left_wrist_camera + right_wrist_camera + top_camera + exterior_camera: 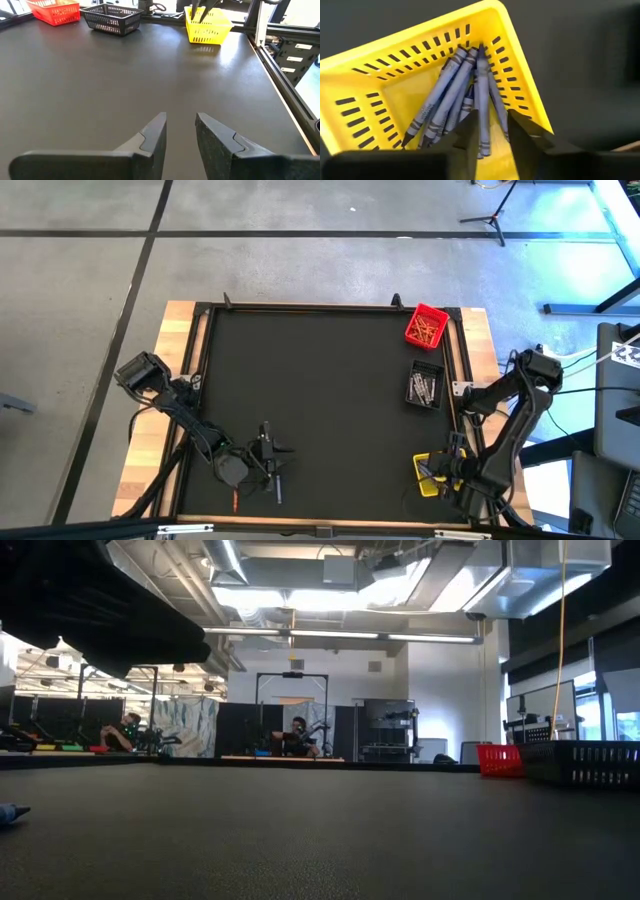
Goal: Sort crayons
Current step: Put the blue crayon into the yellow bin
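Several blue crayons [451, 95] lie heaped in the yellow bin [380, 70] at the table's near right corner, where the right gripper [492, 131] hangs just above them, jaws narrowly parted and holding nothing. Red-orange ones fill the red bin [427, 326], grey ones the black bin [425, 387]. At near left, the left gripper [180, 136] hovers narrowly open and empty over the black mat [320, 390], with one red-orange crayon [236, 500] just beside it.

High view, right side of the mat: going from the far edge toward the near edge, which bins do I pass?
Red bin holding red-orange crayons → black bin holding grey crayons → yellow bin, with the right gripper over it.
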{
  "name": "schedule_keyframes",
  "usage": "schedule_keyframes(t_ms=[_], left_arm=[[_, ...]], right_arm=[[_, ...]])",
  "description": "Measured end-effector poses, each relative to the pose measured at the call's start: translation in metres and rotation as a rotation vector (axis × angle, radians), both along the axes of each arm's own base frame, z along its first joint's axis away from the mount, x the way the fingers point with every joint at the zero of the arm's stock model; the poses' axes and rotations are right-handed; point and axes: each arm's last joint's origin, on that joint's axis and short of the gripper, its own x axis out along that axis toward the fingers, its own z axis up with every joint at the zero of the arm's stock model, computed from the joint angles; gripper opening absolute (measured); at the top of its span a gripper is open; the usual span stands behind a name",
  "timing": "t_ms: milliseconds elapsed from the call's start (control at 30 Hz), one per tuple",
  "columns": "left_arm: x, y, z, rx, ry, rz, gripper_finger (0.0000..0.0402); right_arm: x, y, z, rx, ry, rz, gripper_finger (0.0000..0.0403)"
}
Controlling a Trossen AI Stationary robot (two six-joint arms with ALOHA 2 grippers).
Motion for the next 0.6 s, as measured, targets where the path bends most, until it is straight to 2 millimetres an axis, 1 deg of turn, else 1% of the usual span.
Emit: schedule_keyframes(t_ms=[100, 167, 233, 300, 367, 433, 533, 600], left_arm=[[0.001, 0.001, 0.0, 0.004, -0.002, 0.008, 0.0096], [0.004, 0.005, 0.0, 0.005, -0.006, 0.035, 0.0097], [0.007, 0.009, 0.0, -0.014, -0.002, 0.039, 0.0102], [0.012, 0.011, 0.002, -0.05, 0.007, 0.017, 0.0113], [0.019, 0.011, 0.006, -0.068, 0.013, -0.03, 0.013], [0.027, 0.008, 0.015, -0.042, 0.007, -0.089, 0.0146], [0.039, -0.003, 0.033, 0.029, -0.006, -0.162, 0.0155], [0.046, -0.011, 0.044, 0.064, 0.029, -0.176, 0.0154]], right_arm=[[0.001, 0.001, 0.007, -0.009, 0.003, -0.001, 0.0146], [0.003, 0.004, 0.013, -0.003, -0.023, 0.0, 0.0176], [0.007, 0.008, 0.019, 0.003, -0.111, 0.003, 0.0199], [0.013, 0.012, 0.023, 0.002, -0.254, 0.012, 0.0216], [0.018, 0.015, 0.025, -0.028, -0.401, 0.042, 0.0226], [0.024, 0.018, 0.027, -0.069, -0.509, 0.094, 0.023], [0.036, 0.02, 0.026, -0.161, -0.624, 0.156, 0.0232], [0.046, 0.021, 0.025, -0.221, -0.672, 0.193, 0.0232]])
